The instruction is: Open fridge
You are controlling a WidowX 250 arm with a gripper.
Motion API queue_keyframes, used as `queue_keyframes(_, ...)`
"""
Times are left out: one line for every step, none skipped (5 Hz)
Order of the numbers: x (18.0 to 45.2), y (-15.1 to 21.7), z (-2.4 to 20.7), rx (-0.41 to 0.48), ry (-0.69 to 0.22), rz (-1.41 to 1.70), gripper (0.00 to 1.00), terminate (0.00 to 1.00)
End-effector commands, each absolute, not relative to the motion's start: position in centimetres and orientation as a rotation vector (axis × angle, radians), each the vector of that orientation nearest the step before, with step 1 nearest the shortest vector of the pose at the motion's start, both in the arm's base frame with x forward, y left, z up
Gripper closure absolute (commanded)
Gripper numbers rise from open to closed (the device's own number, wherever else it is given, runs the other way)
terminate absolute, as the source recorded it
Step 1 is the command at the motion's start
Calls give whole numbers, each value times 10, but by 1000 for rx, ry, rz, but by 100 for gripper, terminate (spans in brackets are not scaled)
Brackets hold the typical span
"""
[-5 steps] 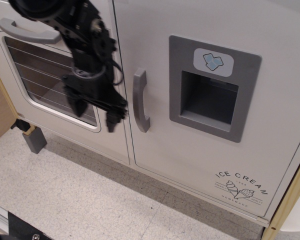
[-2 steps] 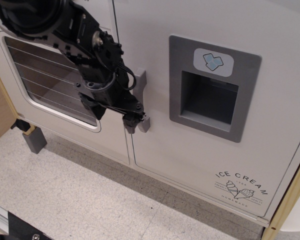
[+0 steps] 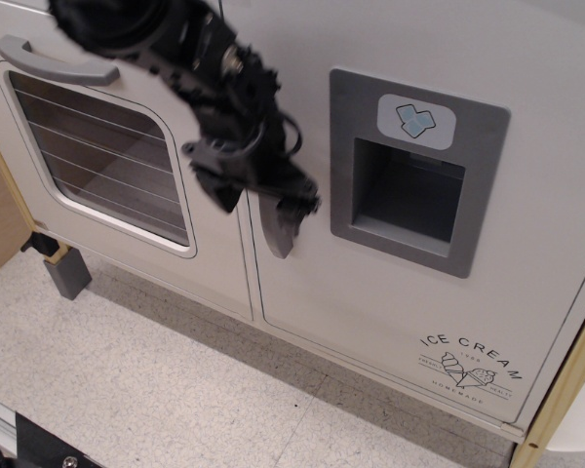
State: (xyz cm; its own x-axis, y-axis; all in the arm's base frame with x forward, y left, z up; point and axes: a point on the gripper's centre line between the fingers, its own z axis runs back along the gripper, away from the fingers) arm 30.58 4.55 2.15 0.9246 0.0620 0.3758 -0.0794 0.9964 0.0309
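Fridge point(image 3: 419, 292) fills the right two thirds of the view: a large, flat door of smooth white plastic, shut flush against its neighbour along a thin dark vertical seam. Left of that seam sits the white oven door point(image 3: 97, 146), with a rounded-corner window point(image 3: 88, 146) crossed by thin wire rack lines and a horizontal grey bar handle point(image 3: 54, 60) above it. Below both doors runs a pale speckled floor point(image 3: 156, 380), matte and lightly flecked.

A black robot arm point(image 3: 166, 39) comes in from the upper left, bulky, jointed and draped with looping cables. Its gripper point(image 3: 263, 195) lies over the upper part of the fridge handle point(image 3: 278, 229), a vertical grey plastic bar with a rounded lower end that shows beneath the black parts. The jaws straddle the handle, one dark finger on either side of it; whether they press on it cannot be told.

On the fridge door, a grey square dispenser recess point(image 3: 409, 200) forms a boxy hollow inside a flat grey frame. Above the hollow sits a rounded white badge with blue ice cubes point(image 3: 416, 121). Near the lower right corner is a fine-lined "ICE CREAM" logo point(image 3: 471, 366).
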Motion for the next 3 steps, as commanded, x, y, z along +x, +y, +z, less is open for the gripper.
queue_keyframes(336, 51, 37, 52, -437, 40, 0, 0)
queue_keyframes(335, 52, 36, 49, -431, 35, 100, 0)
queue_keyframes(328, 53, 34, 41, -431, 28, 100, 0)
